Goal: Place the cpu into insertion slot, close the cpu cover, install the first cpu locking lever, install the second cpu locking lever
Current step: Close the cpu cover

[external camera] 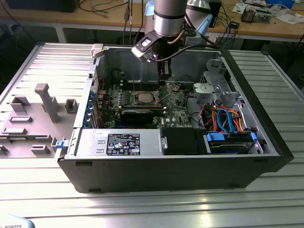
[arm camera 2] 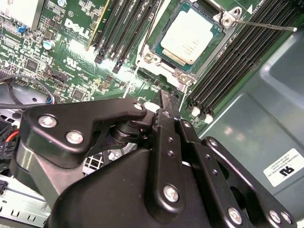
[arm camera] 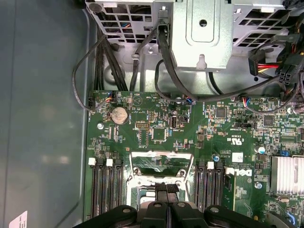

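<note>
Where gripper (arm camera: pixel 166 188) overlaps, insertion slot (arm camera: pixel 141 191) half hidden

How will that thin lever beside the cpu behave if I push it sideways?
The lever looks like slim bare wire, so probably springy and slippery. It seems anchored at the socket corner, so it would likely pivot rather than slide.

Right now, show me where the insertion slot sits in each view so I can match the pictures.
Exterior view: the insertion slot is mid-motherboard inside the open case, under the arm.
Second wrist view: its silvery rim frames the cpu, beyond the gripper.
First wrist view: it lies just past the gripper, partly hidden by it.
Shared landmark: black memory slots flank it on both sides.
</note>
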Action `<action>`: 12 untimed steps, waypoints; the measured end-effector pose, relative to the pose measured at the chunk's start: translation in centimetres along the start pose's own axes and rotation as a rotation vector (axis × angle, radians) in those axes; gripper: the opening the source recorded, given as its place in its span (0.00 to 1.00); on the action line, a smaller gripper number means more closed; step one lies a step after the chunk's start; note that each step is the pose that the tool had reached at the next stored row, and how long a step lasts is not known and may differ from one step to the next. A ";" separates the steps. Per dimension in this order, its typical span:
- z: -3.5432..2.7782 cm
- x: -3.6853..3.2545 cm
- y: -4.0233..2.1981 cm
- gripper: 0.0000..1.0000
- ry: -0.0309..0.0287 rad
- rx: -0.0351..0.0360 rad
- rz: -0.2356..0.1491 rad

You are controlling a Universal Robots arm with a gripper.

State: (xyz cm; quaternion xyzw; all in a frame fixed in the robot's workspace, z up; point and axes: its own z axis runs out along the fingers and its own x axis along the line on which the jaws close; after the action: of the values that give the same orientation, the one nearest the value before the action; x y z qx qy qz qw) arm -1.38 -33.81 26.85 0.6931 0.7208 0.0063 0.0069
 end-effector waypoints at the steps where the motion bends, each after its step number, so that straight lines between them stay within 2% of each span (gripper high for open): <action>1: 0.00 0.00 0.03 0.11 0.0000 0.0000 0.000; 12: 0.01 -0.01 0.31 0.11 0.0000 0.0000 0.000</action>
State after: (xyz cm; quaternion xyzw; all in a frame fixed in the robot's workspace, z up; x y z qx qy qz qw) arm -1.07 -33.81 26.85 0.6930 0.7208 0.0063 0.0069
